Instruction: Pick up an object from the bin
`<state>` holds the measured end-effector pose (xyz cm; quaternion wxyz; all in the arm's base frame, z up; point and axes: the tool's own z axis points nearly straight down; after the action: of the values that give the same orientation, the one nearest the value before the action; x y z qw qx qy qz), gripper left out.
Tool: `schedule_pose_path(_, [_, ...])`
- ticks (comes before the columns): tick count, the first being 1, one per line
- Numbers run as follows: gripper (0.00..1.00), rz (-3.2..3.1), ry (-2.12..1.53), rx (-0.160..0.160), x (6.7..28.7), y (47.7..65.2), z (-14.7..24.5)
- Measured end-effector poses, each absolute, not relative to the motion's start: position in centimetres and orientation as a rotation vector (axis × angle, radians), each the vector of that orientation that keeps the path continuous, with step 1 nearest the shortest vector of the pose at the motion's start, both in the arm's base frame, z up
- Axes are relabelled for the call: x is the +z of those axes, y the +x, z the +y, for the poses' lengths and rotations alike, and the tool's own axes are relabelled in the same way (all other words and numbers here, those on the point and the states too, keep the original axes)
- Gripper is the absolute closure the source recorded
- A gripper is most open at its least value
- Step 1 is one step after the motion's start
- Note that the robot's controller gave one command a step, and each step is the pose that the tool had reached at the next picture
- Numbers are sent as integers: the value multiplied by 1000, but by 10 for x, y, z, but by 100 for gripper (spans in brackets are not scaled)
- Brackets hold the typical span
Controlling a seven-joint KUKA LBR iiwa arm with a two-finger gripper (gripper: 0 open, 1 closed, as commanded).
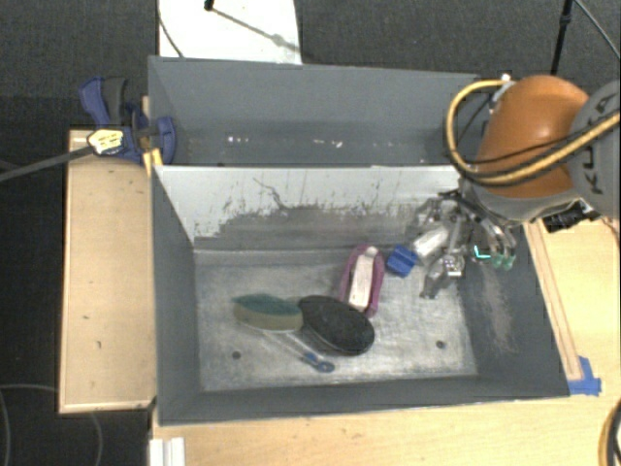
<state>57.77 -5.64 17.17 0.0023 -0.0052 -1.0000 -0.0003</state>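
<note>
We see gripper point(439, 260) low at 3 o'clock of bin point(177, 289), small blue block point(400, 261) just beside at its 9; pincer opening we cannot tell. We judge approach step; next: centre over block, close

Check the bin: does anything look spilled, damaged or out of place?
Nothing is spilled or broken. The black oval overlaps the green sponge in the bin, whose back wall is scratched, likely plain wear.

A small blue block point(399, 261) (set slightly askew) lies right of centre in the bin point(291, 197).
</note>
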Motion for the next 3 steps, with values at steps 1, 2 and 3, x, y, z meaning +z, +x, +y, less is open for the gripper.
schedule_pose_path(1, [0,-3135,155,-7,116,582,25])
schedule_pose_path(2, [0,-3141,92,-1,133,537,68])
schedule_pose_path(3, [0,-3155,261,4,98,504,105])
